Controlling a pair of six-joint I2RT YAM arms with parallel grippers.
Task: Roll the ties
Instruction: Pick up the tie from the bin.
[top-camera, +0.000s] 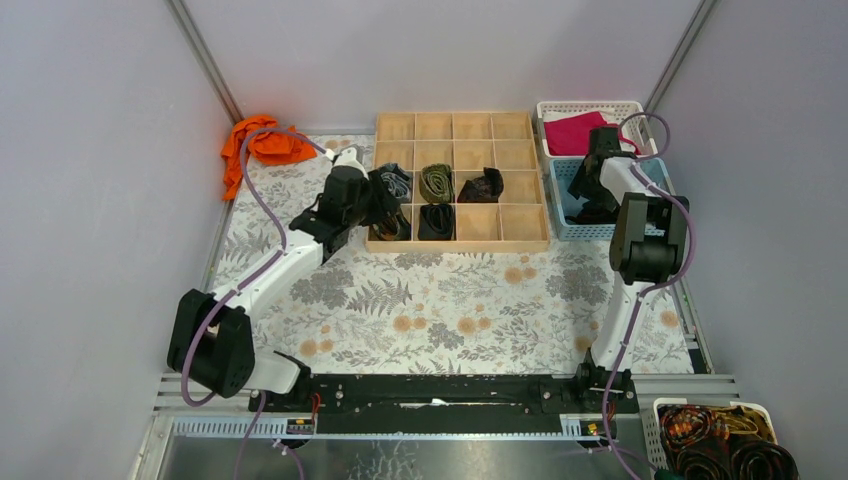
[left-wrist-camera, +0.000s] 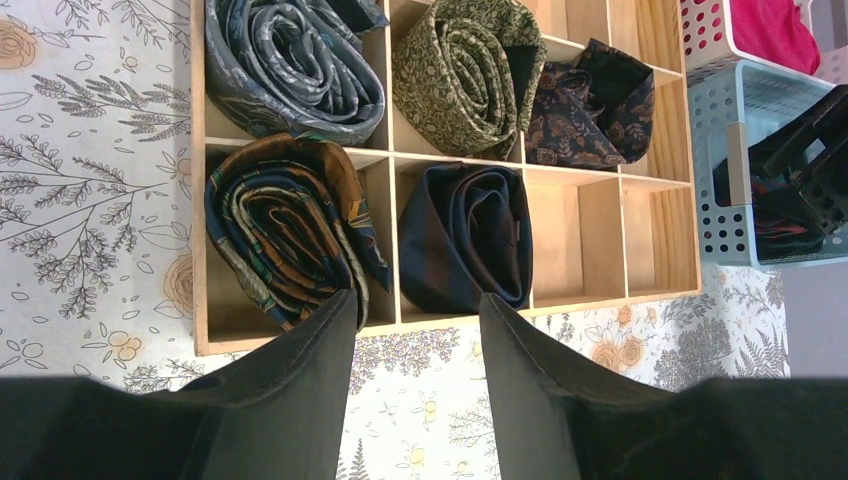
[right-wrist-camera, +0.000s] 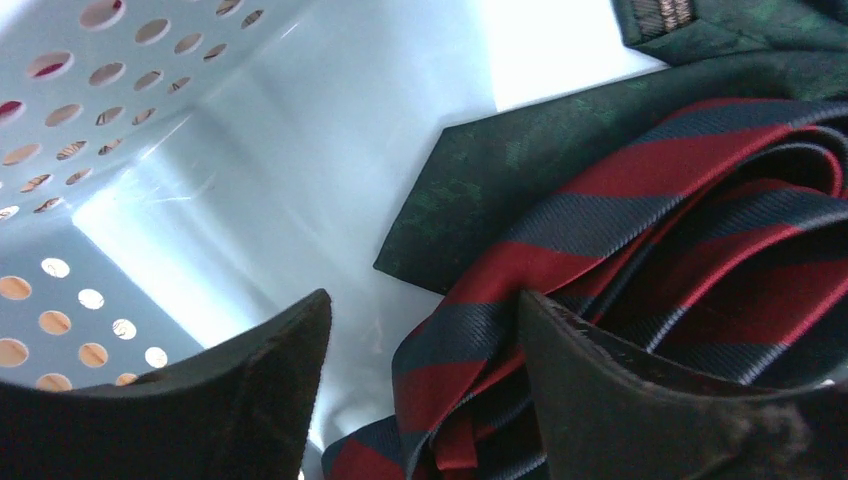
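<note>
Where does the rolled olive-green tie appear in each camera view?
Top view: olive-green tie in the wooden tray, second row from the front, second from left.
Left wrist: top centre, same tray.
Right wrist: not in it.
Shared landmark: the blue basket, in all three.

Pretty clearly a robot lab cell: plain grey panels (top-camera: 100, 150) box in the bench (top-camera: 450, 300), the left arm (top-camera: 280, 265) and right arm (top-camera: 650, 240) are bolted to a black rail (top-camera: 440, 392), and bare metal framing (top-camera: 205, 60) runs up the corners.
</note>
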